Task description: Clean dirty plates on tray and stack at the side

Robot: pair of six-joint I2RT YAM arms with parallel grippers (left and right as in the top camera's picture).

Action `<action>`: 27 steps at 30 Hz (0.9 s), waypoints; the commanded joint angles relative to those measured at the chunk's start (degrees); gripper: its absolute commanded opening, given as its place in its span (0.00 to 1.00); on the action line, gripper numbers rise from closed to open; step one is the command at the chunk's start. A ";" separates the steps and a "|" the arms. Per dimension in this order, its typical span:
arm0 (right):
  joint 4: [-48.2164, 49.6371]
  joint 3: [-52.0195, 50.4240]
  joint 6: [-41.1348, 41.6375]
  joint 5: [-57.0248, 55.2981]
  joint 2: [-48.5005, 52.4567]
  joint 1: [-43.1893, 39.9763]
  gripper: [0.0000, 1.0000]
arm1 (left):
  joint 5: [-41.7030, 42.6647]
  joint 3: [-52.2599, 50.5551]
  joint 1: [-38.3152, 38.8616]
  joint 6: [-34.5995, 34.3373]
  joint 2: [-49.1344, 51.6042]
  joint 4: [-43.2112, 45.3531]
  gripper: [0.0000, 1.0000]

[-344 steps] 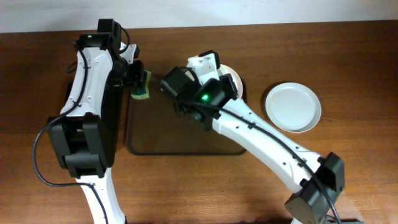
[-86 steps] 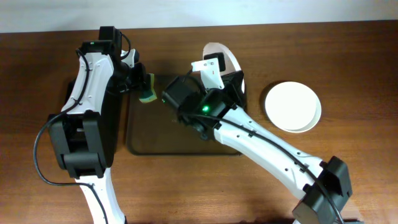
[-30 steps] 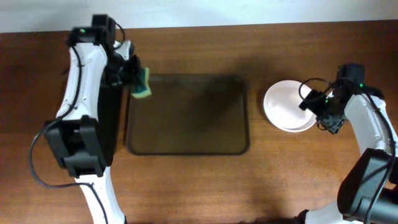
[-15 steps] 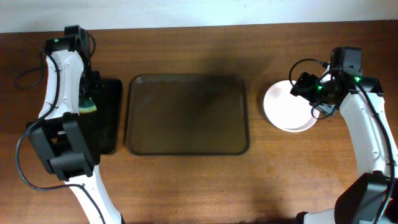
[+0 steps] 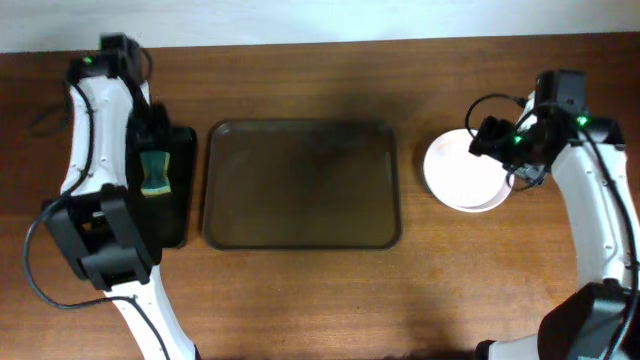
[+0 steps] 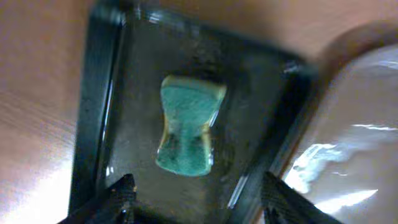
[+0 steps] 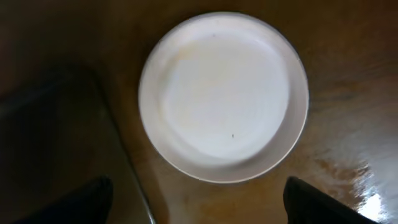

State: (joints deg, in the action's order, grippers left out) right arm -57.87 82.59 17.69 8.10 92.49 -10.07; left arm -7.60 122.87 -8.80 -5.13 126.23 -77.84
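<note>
- Since half a second ago the left hand [image 6: 198, 190] has released the sponge [image 6: 186, 124], which now lies flat and free on the black tray [image 6: 130, 81].
- This hand hovers over the sponge. Its two fingers [image 6: 124, 186] stand wide apart and hold nothing.
- From overhead, I see the black tray just beside the left edge of the brown tray [image 5: 300, 190], both on the bench [image 5: 300, 300].
- The plates [image 7: 224, 93] sit in one white stack on the bench, at the right of the brown tray, near it but not touching. I cannot tell how many plates are in the stack.
- The right hand [image 7: 199, 196] hangs above the stack and has shifted only a little. Its fingers [image 7: 93, 196] are spread wide, one at each lower corner of the wrist view, and they grip nothing.
- On the top plate I see one tiny dark speck near the middle.
</note>
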 commanded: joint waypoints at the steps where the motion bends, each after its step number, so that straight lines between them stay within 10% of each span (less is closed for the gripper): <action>1: -5.60 9.77 -6.51 0.33 -2.25 0.42 0.98 | 6.99 12.24 0.66 0.90 -2.67 -4.61 0.70; 4: -15.52 21.53 -9.44 0.31 -4.44 0.42 0.98 | 7.43 15.19 1.14 0.90 -4.15 -5.81 0.99; 19: -29.62 35.98 -11.74 -0.22 -23.02 0.24 0.99 | 7.41 15.02 1.14 0.90 -4.11 -5.79 0.99; 27: 7.78 -4.59 -13.00 -0.13 -44.72 0.31 0.98 | 7.41 15.02 1.14 0.90 -4.11 -5.79 0.99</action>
State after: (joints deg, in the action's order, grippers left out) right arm -57.82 91.33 5.50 8.01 56.42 -10.07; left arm -0.62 137.43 -7.62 -4.51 122.78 -83.59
